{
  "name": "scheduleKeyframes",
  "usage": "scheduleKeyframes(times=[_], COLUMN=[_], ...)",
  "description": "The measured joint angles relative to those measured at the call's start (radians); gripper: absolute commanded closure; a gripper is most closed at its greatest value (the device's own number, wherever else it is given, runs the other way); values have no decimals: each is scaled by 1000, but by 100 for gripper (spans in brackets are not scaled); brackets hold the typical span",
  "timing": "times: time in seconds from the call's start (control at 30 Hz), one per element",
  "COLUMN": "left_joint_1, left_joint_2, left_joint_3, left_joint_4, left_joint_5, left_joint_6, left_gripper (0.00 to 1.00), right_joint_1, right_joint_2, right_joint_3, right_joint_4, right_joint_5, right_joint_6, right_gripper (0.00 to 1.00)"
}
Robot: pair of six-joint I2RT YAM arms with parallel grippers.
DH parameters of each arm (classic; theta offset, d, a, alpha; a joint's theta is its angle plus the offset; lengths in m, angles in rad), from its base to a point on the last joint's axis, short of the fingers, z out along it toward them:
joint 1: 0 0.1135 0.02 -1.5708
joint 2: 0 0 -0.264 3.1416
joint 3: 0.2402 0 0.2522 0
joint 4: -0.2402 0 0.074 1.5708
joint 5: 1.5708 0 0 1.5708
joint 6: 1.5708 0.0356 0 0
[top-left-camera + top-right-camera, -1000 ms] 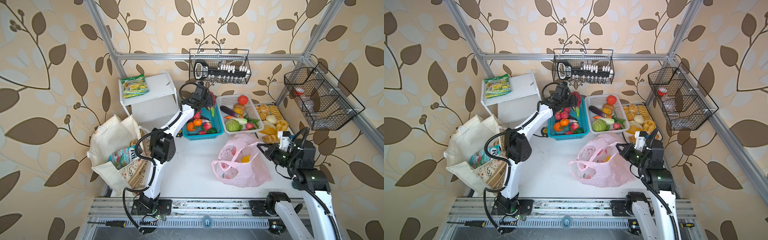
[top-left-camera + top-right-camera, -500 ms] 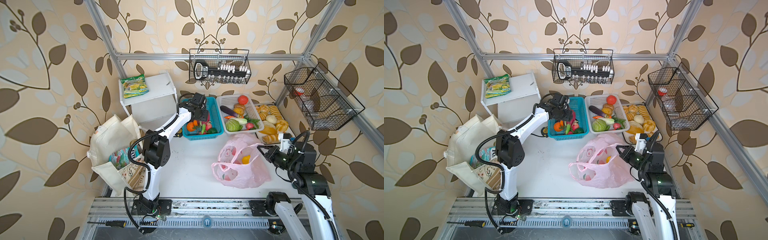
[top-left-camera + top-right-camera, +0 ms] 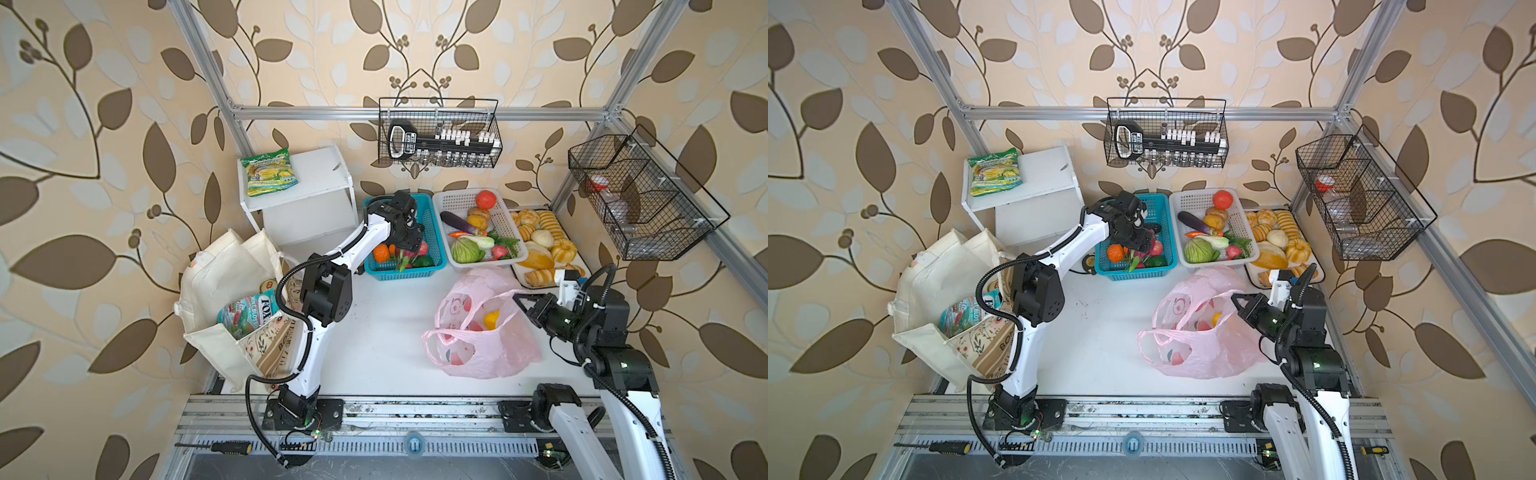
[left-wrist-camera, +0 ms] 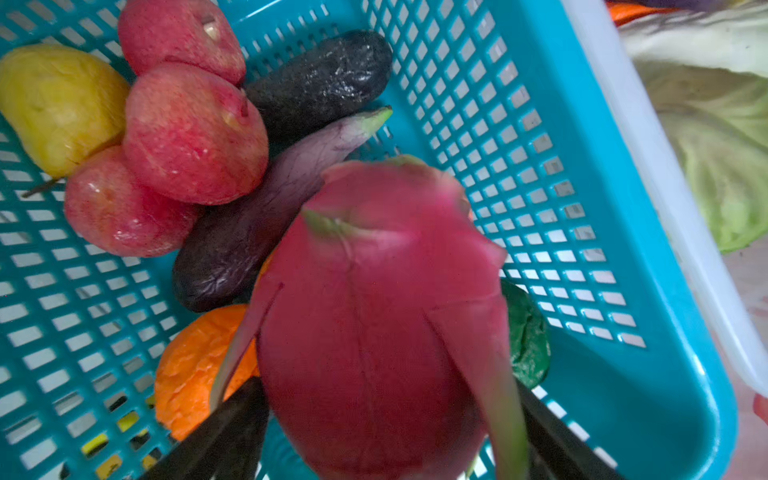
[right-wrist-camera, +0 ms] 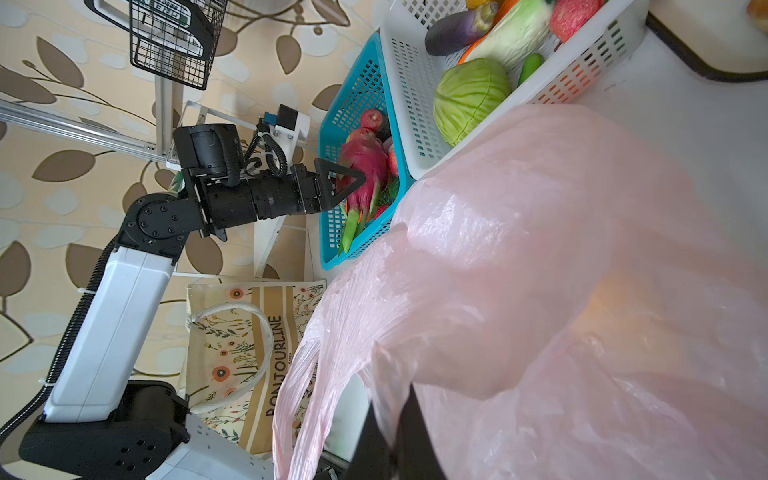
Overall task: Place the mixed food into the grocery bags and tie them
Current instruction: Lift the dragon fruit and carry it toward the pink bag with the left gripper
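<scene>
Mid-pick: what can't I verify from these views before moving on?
Whether the left gripper grips the dragon fruit: left wrist view, the fruit fills the lower middle of the frame, the edge cuts the fingers.
What the pink plastic bag holds: both top views, film blurs all but a yellow fruit.
Tips of the right gripper: right wrist view, bag film covers them.
Bottom of the canvas tote: both top views, its walls hide it.

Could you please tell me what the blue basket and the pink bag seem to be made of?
The blue basket: seemingly rigid moulded plastic, slightly glossy; even slotted grid walls. The pink bag: probably thin plastic film, translucent and crinkled; contents show through.
</scene>
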Motion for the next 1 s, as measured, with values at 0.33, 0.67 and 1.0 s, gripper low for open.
scheduleKeyframes(times=[0.33,0.67,1.0], left_joint_1=[0,2,-53], left_joint_2=[19,-244,-797], left_joint_3=[17,-156,-499], left_joint_4=[-24,-13,111], left_joint_5=[14,85,330], left_joint_6=[9,3,53], left_gripper=[32,35,43], right_joint_1=[0,0,2], right_joint_2=[0,10,40], right_joint_3=[0,0,-3], right_joint_4=[0,29,60], right_joint_5=[0,-5,-13], right_joint_6=[5,26,27], right_gripper=[100,100,100])
